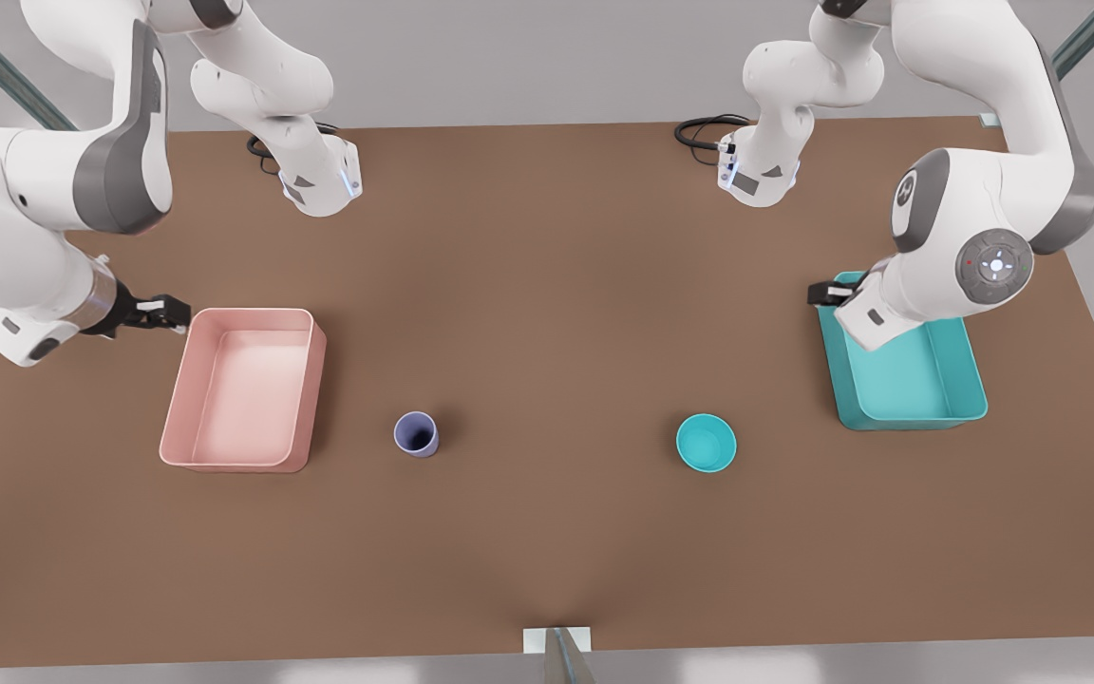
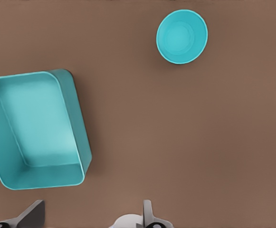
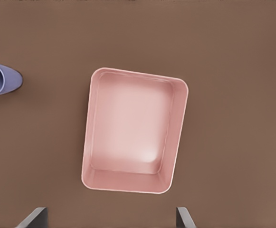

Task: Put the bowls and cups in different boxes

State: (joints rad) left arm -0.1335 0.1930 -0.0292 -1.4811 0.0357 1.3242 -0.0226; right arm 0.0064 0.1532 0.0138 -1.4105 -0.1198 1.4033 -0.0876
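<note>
From the front view I have a brown tabletop [image 1: 547,313] with everything spread across its middle band. On the front view's left lies the shallow pale pink rectangular tray with rounded corners [image 1: 177,427], and just to its right, apart from it, stands the small blue-purple cylindrical cup [image 1: 416,434], upright with a dark inside. Well over on the front view's right sits the small round teal bowl [image 1: 707,443], wide and shallow, resting on the table by itself. Beyond it, nearer the right edge, lies the teal rectangular tray [image 1: 908,394]; nothing rests in either tray.

The right gripper [image 1: 165,313] hangs just beside the far left corner of the pink tray, off its rim. The left gripper [image 1: 829,293] is above the far corner of the teal tray, largely hidden behind its own arm. From this view I cannot judge either one's finger spacing.

In the left wrist view I look down on the teal tray [image 2: 78,128], sitting skewed, with the teal bowl [image 2: 181,36] well apart from it on bare table. The two dark fingertips [image 2: 31,216] of the left gripper [image 2: 90,219] stand wide apart, gripping nothing.

In the right wrist view the pink tray [image 3: 173,142] lies under the camera, and the blue-purple cup [image 3: 0,80] shows partly, beside the tray but not touching it. The right gripper [image 3: 110,219] has its fingertips [image 3: 184,218] spread wide, with nothing between them.
</note>
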